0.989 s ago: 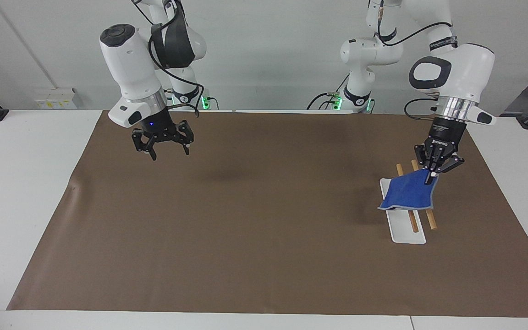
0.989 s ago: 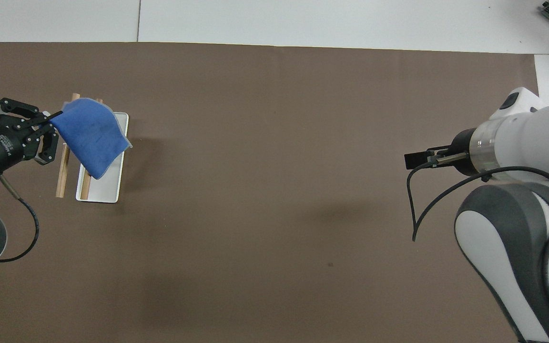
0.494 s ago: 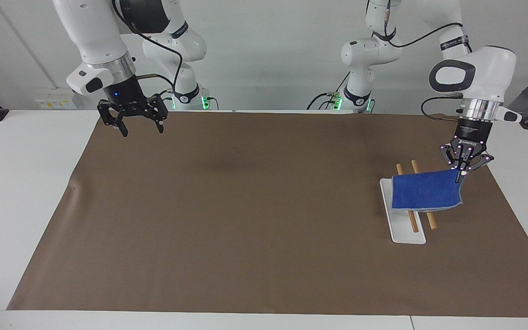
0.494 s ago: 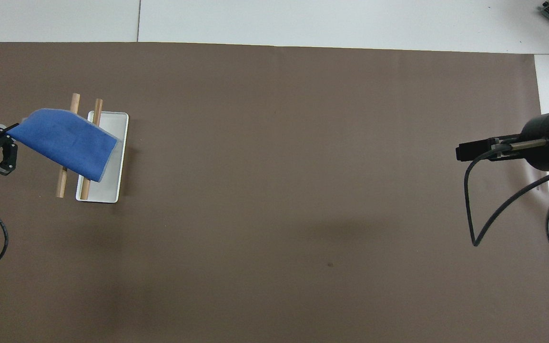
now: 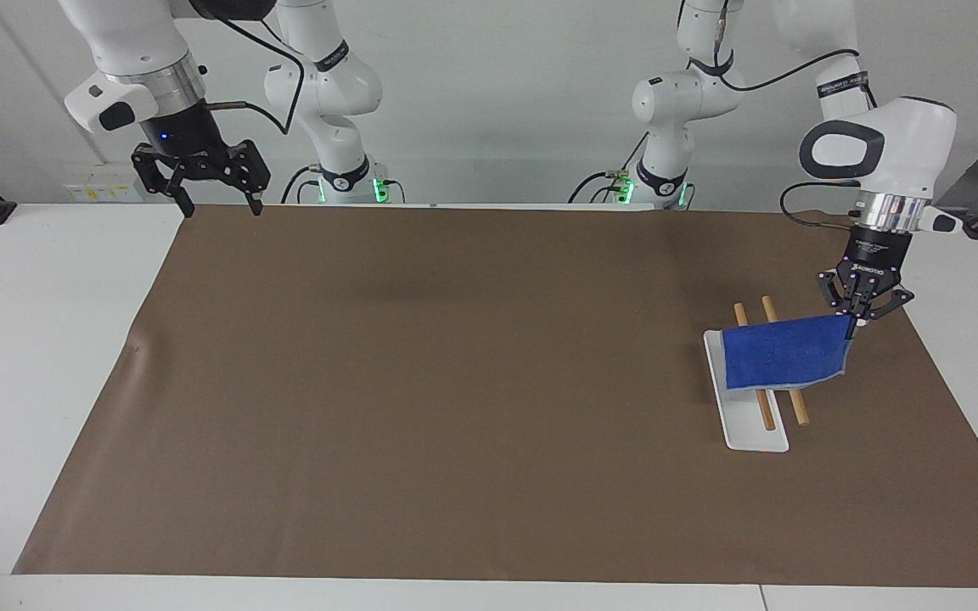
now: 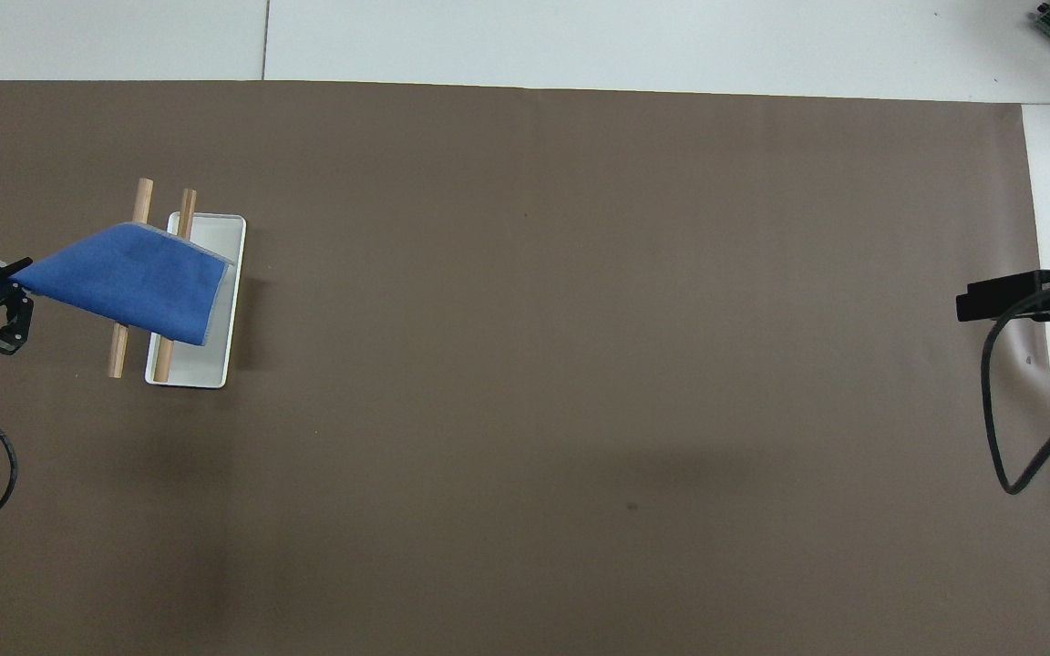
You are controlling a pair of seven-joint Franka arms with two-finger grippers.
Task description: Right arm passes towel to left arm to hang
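Since a sec ago, both my arms have shifted: right tool [image 5: 212, 197] has pulled up and back toward the robots' edge of the brown mat [image 5: 489, 399], right arm's end of the table [image 5: 47, 339], and waits there w/ fingers spread apart, nothing between them. In the overhead view only a black part of that arm and its cable show at the frame edge. Left tool [image 5: 856, 321] has drawn the towel [image 5: 786, 356] out toward the left arm's end of the table; the cloth, bunched before, now hangs flatter.

Nearest the robots at the left arm's end: left tool, over the mat just beside the rack [image 5: 752, 416], pointing down, fingers clamped on one upper corner of the towel. Overhead view shows the tool [image 6: 7, 278] at the frame's edge w/ the towel [image 6: 128, 282] stretching away from it.

Towel: blue, pale edge along the bottom, held up in the air, draped over the rack's two wooden rods [image 5: 767, 412]. Whether it rests on the rods, can't tell.

Rack: white base flat on the mat, rods sticking out past the towel at both ends. Overhead, the base [image 6: 215, 292] shows beside the cloth.
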